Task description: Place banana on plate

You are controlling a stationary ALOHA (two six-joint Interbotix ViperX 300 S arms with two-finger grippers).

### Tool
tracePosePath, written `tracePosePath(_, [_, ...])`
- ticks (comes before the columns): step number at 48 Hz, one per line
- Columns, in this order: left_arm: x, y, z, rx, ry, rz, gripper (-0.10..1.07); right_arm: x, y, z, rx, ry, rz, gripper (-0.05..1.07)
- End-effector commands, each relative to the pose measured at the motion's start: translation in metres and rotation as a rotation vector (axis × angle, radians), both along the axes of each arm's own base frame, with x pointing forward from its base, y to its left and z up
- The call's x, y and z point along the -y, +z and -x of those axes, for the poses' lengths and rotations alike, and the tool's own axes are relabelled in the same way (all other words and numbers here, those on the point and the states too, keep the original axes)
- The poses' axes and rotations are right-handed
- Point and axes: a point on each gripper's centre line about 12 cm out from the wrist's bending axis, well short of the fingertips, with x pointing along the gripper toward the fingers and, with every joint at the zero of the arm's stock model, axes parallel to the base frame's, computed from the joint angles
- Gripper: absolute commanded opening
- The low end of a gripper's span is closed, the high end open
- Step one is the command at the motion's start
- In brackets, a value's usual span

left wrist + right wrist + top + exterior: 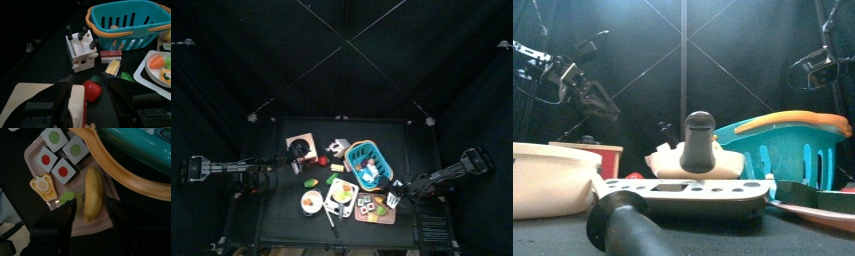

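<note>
The yellow banana lies on a pinkish tray beside the teal basket's orange rim. My right gripper is open just over the banana's near end, one jaw on each side; I cannot tell whether it touches. In the top view it sits at the tray's right. The white plate holds small food pieces and shows in the top view. My left gripper is open and empty above a wooden-topped red box beside a red fruit.
A white knife block and the teal basket stand behind the plate. Square sushi pieces lie on the tray. A white bowl and a black-handled utensil are at the table's front.
</note>
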Motion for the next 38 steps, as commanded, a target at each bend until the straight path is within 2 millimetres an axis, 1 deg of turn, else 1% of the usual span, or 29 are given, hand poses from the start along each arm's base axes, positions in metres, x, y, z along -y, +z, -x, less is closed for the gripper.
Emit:
tracePosePath(1, [-0.001,0.005,-0.003,0.013,-0.001,-0.013,0.87,-0.003,0.019,-0.011,0.062,0.001,-0.017,0.90])
tracePosePath(6, [0.000,0.007,-0.002,0.014,-0.011,-0.034,0.87,-0.006,0.040,-0.022,0.096,-0.017,-0.042,0.90])
tracePosePath(8, [0.000,0.009,-0.002,0.017,-0.018,-0.047,0.87,-0.005,0.049,-0.025,0.082,-0.052,-0.066,0.90])
tracePosePath(11, [0.000,0.019,-0.003,0.039,-0.035,-0.087,0.87,-0.004,0.057,-0.027,0.020,-0.139,-0.136,0.90])
tracePosePath(15, [0.004,0.029,-0.002,0.062,-0.068,-0.148,0.87,-0.004,0.058,-0.025,-0.061,-0.224,-0.193,0.90])
tracePosePath(19, [0.005,0.034,0.001,0.082,-0.076,-0.173,0.87,-0.002,0.059,-0.024,-0.082,-0.242,-0.170,0.90])
tracePosePath(23, [0.004,0.038,0.003,0.109,-0.054,-0.156,0.87,0.002,0.065,-0.024,-0.053,-0.234,-0.141,0.90])
tracePosePath(25, [0.002,0.042,0.006,0.149,-0.019,-0.130,0.87,0.004,0.066,-0.022,-0.042,-0.241,-0.140,0.90])
tracePosePath(32, [-0.002,0.061,0.015,0.275,0.064,-0.077,0.87,0.008,0.059,-0.014,-0.064,-0.274,-0.133,0.90])
tracePosePath(38, [-0.004,0.067,0.020,0.317,0.092,-0.058,0.87,0.011,0.059,-0.007,-0.067,-0.282,-0.121,0.90])
